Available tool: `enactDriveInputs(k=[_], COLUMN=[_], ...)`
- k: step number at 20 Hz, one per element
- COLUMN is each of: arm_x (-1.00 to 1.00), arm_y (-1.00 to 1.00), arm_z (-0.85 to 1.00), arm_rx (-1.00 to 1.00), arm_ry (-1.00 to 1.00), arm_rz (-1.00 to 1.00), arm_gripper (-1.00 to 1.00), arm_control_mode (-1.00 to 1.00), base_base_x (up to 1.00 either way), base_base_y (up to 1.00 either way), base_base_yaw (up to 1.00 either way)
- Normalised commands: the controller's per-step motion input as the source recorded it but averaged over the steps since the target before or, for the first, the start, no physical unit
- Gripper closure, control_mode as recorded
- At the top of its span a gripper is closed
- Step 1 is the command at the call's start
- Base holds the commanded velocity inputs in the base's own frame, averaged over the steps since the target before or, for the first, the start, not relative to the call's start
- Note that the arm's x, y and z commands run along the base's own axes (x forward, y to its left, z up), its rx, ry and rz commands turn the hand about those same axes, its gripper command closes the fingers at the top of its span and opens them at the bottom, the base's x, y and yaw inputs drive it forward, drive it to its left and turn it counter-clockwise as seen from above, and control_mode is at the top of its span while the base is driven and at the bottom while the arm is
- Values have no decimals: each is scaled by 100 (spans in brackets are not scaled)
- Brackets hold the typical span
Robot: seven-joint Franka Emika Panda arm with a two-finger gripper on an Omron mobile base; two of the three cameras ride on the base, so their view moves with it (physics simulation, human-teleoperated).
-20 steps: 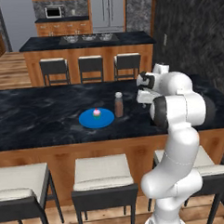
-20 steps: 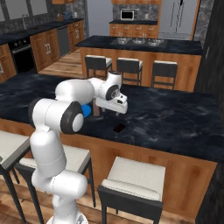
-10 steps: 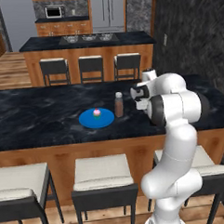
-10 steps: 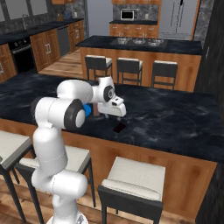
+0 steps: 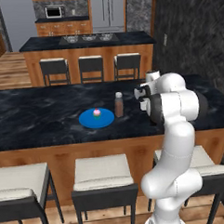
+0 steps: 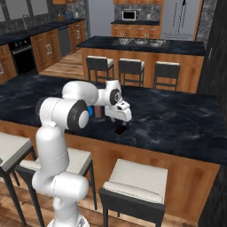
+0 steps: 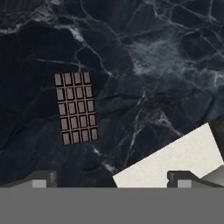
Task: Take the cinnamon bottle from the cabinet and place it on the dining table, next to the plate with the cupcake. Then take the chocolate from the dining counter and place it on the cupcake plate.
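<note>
1. A blue plate [image 5: 96,119] with the cupcake [image 5: 97,114] sits on the dark marble counter [image 5: 35,115].
2. The cinnamon bottle [image 5: 118,104] stands upright just beside the plate's right edge.
3. The gripper [image 6: 121,124] hangs low over the counter right of the bottle, fingers spread wide and empty.
4. The chocolate [image 7: 75,108] lies flat on the marble below the gripper, untouched.
</note>
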Motion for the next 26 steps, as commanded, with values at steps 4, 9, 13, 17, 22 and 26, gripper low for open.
enactDriveInputs(k=[4, 9, 13, 17, 22, 26], arm_x=[17, 25, 33, 28, 18, 4], arm_y=[-16, -3, 0, 0, 0, 0], arm_z=[-15, -21, -20, -24, -27, -24], arm_rx=[3, 4, 4, 10, 7, 2], arm_ry=[0, 0, 0, 0, 0, 0], arm_rz=[-1, 0, 0, 0, 0, 0], arm_gripper=[-100, -100, -100, -100, -100, -100], arm_control_mode=[-100, -100, -100, -100, -100, -100], base_base_x=[0, 0, 0, 0, 0, 0], base_base_y=[0, 0, 0, 0, 0, 0], base_base_yaw=[0, 0, 0, 0, 0, 0])
